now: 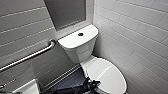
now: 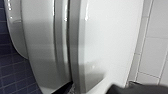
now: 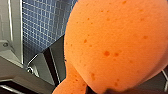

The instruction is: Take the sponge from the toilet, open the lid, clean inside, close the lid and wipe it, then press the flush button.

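Tiled walls (image 1: 132, 35) crowd the toilet (image 1: 80, 48); left gripper (image 1: 92, 84) at its lid's (image 1: 110, 75) edge, jaws unclear; right jaws squeeze the sponge (image 3: 112, 45).

The sponge (image 3: 112, 42) runs past the right wrist view's edges. In the head view the toilet (image 1: 107, 72) lid's front is cut off below, and the grab bar (image 1: 27, 58) at the left edge.

- Left arm (image 1: 71, 89) reaches in low, left gripper (image 1: 90, 83) at the side edge of the toilet (image 1: 80, 47) lid.
- Right gripper (image 3: 105, 90) pinches the sponge (image 3: 112, 45) tight.
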You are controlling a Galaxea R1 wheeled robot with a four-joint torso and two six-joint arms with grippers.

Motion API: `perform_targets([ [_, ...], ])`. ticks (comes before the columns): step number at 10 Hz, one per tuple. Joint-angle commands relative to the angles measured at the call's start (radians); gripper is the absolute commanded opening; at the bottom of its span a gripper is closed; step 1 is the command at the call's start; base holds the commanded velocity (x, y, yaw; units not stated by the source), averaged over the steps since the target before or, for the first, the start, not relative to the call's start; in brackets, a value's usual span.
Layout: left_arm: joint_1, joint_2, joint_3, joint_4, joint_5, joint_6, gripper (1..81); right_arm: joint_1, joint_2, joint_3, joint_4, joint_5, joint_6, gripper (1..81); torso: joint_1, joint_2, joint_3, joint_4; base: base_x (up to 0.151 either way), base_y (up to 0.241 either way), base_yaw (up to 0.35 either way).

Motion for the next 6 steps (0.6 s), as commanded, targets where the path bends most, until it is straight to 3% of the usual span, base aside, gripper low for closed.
perform_targets([
  [1,-0.086,0.077,-0.049,0.009,0.022,0.010,81.1,-0.012,-0.045,0.038,-0.016,-0.052,0.003,1.0,0.000,0.000,0.000,0.000,0.000,0.000,0.000],
  [6,-0.115,0.101,-0.030,0.018,-0.007,0.010,81.1,-0.017,-0.047,0.040,-0.015,-0.042,0.003,1.0,-0.001,0.000,0.001,0.001,0.000,0.000,0.000],
])
